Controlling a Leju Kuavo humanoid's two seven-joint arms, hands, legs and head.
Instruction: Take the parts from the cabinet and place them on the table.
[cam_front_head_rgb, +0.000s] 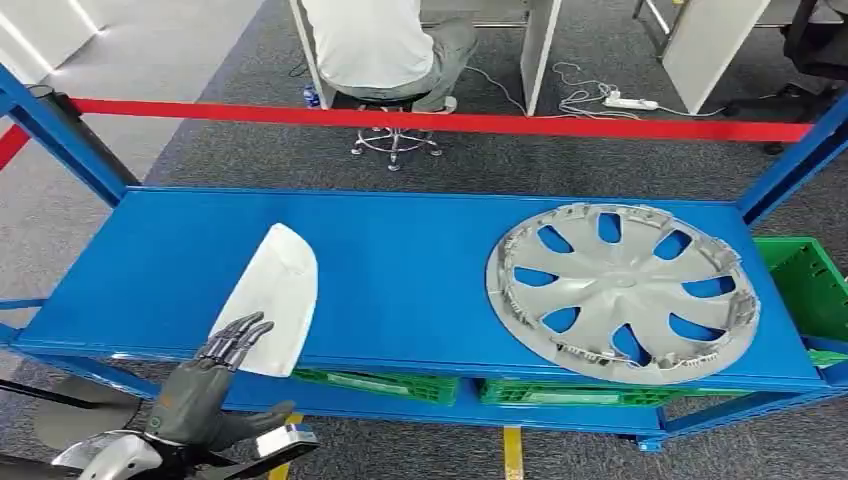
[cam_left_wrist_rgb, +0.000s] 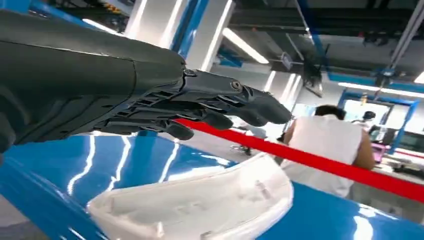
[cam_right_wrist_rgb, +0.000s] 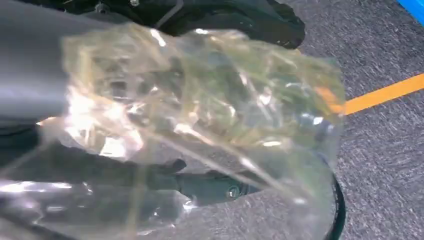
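Left robot hand (cam_front_head_rgb: 222, 352): it reached in over the front-left edge of the blue tabletop (cam_front_head_rgb: 400, 270), fingers stretched out flat and apart, gripping nothing; in the left wrist view its fingertips (cam_left_wrist_rgb: 260, 107) hovered above the white part with a gap showing between them.
White part (cam_front_head_rgb: 268, 298): a curved white plastic shell lay near the front-left corner of the tabletop, its near end jutting slightly past the front edge; the left wrist view showed its hollow ribbed inside facing up. Judged from this, it had been set down and the robot hand was free of it.
Green crates (cam_front_head_rgb: 385, 386): these sat on the lower level under the front edge, with another green crate (cam_front_head_rgb: 805, 285) beyond the right end.
Wheel cover (cam_front_head_rgb: 620, 290): a silver multi-spoke cover lay flat toward the right end of the tabletop, well apart from the white part, seemingly already delivered.
Right robot hand (cam_right_wrist_rgb: 215, 187): it hung low over grey carpet with an orange floor line (cam_right_wrist_rgb: 385, 92); crumpled clear plastic film (cam_right_wrist_rgb: 200, 115) covered it, so whether it held anything could not be told.
Background: a red barrier strip (cam_front_head_rgb: 440, 120) ran behind the tabletop, and a person (cam_front_head_rgb: 375, 45) sat beyond it.
Writing: no brand, label or lettering could be read anywhere.
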